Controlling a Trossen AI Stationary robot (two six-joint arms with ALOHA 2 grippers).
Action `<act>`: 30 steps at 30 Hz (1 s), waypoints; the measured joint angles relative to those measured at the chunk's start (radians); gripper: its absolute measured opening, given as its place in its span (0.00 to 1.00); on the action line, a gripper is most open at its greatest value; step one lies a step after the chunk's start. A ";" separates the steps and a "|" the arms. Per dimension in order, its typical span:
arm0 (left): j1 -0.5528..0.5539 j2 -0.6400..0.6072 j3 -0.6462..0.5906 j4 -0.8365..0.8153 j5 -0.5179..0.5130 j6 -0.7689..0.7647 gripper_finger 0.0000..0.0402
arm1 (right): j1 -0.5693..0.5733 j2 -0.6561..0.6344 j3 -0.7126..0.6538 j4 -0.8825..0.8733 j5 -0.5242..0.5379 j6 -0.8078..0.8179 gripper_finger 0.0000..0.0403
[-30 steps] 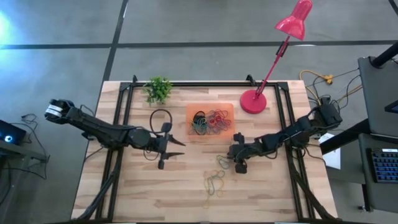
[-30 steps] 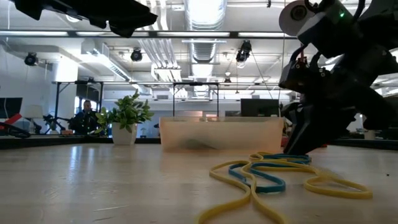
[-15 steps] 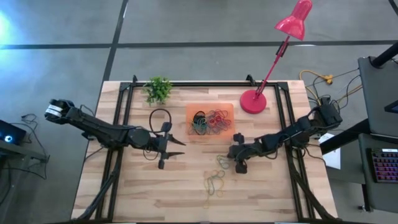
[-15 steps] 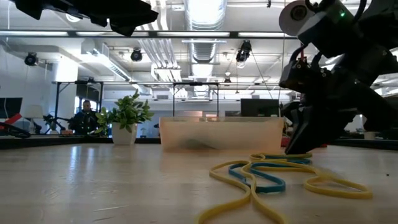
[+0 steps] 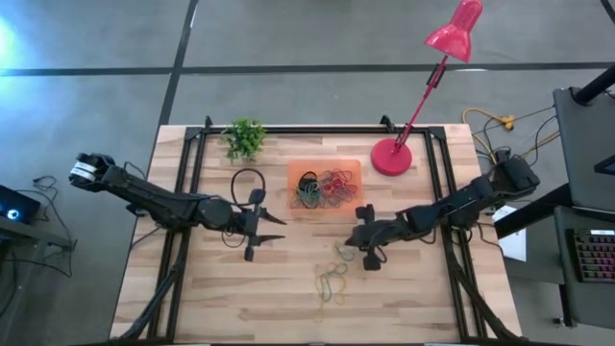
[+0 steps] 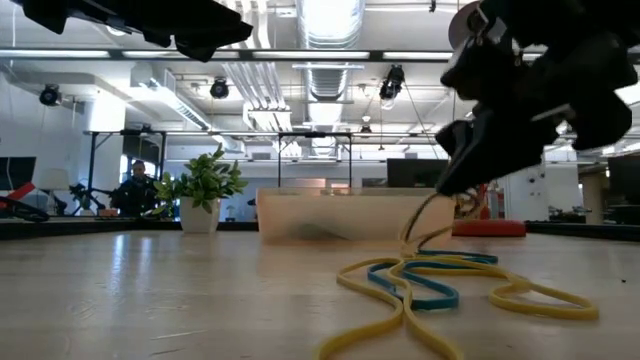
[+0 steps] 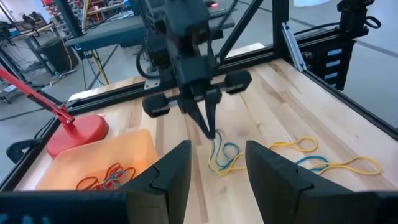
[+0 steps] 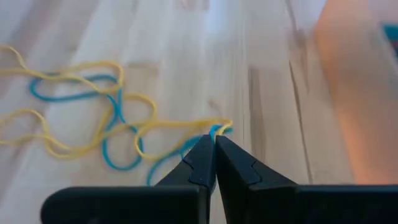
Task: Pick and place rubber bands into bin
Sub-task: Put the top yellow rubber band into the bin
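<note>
Mostly done: heap of small red, green and black rubber bands (image 5: 323,187) already in shallow translucent orange plastic bin (image 5: 296,171); several thin yellow and blue loops (image 5: 333,278) left on wooden table (image 5: 240,298). Right gripper (image 8: 214,148) pinched shut on yellow/blue strands (image 8: 219,129), lifted off table, not yet over bin; left gripper (image 5: 271,229) apart, empty, waiting beside bin.

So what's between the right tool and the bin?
Only bare tabletop. In the high view, nothing lies between the right tool, shut on yellow and blue rubber bands, and the bin.

We see open board between the two grippers, bare wood along our near edge below the loose bands (image 5: 333,279), the bin (image 5: 325,185) walled at centre, lamp base (image 5: 391,157) beside it, plant (image 5: 245,137) at the far left corner, black cable (image 5: 248,180) coiled left of the bin
</note>
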 joint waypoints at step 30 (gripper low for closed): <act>0.000 0.098 -0.002 0.009 0.000 0.001 0.34 | 0.123 -0.188 0.225 -0.306 0.023 -0.117 0.02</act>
